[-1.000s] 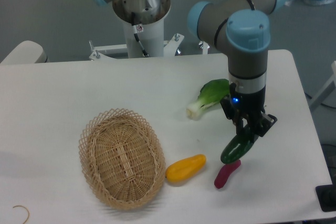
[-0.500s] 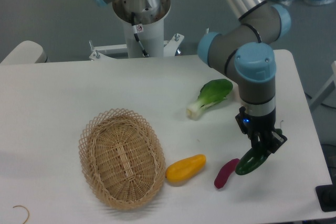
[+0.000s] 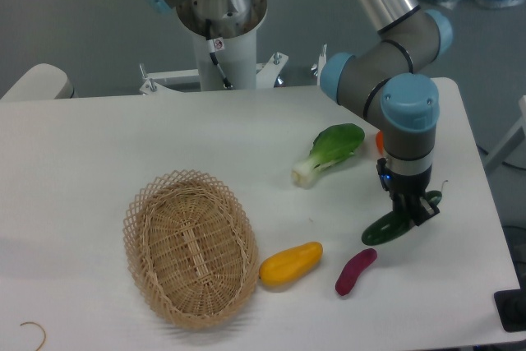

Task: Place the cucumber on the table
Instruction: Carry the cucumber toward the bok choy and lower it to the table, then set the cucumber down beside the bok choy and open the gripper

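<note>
The fingers of the gripper [image 3: 408, 210] pinch the cucumber [image 3: 389, 228] near its upper end, its lower end low over the table [image 3: 123, 137], apparently for release.

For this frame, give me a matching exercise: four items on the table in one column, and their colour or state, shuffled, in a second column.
Items:
1. cucumber
2. bok choy
3. sweet potato
4. basket

Descriptions:
A. purple, lying free near the table's front edge
B. woven, nothing in it
C. dark green, held by the gripper
D. leafy green with a white stem, lying free

Pairs: 1-C, 2-D, 3-A, 4-B
</note>
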